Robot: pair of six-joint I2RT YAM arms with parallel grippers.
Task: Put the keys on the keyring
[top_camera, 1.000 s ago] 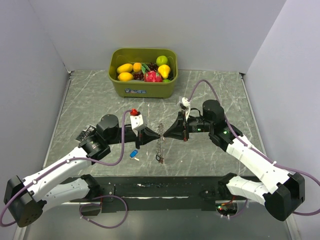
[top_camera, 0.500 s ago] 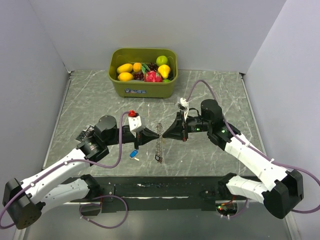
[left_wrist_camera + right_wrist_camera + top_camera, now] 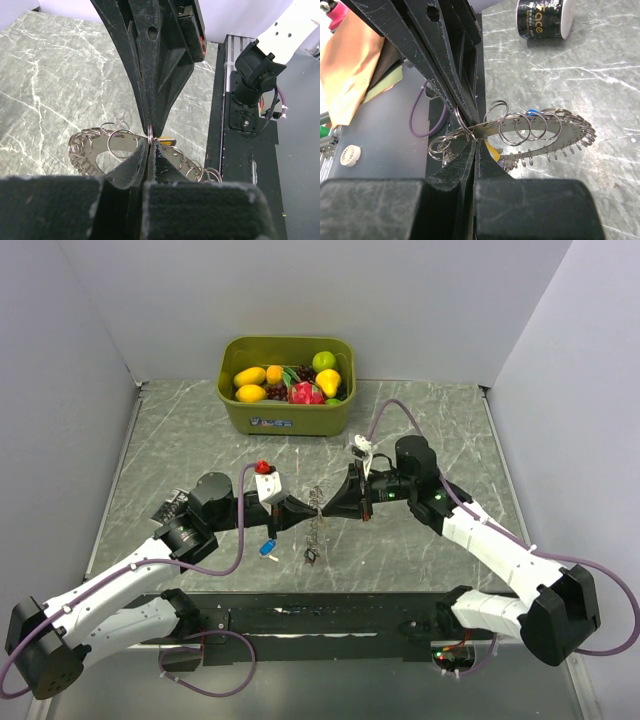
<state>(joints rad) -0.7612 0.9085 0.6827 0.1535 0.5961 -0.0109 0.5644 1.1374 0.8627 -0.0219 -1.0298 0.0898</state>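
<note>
The keyring [image 3: 318, 515] is a thin silvery band strung with many small wire rings, and it hangs between my two grippers above the table. Its dark tag [image 3: 311, 557] dangles at the bottom. My left gripper [image 3: 149, 145] is shut on one small ring of the keyring [image 3: 95, 147]. My right gripper [image 3: 476, 142] is shut on the keyring's band [image 3: 540, 131], tip to tip with the left one. A yellow key head [image 3: 491, 150] sits right at the right jaws and also shows in the left wrist view [image 3: 167, 142]. A blue key [image 3: 267, 547] lies on the table below the left gripper.
A green bin [image 3: 287, 420] of toy fruit stands at the back centre. A small black-and-white can [image 3: 542, 17] lies on the table beside the left arm. Grey walls close in both sides. The dark base rail [image 3: 330, 615] runs along the near edge.
The right gripper has pushed a little to the left toward the left gripper. The keyring has bunched up and its tag has swung slightly left. Both grippers have stayed shut.
</note>
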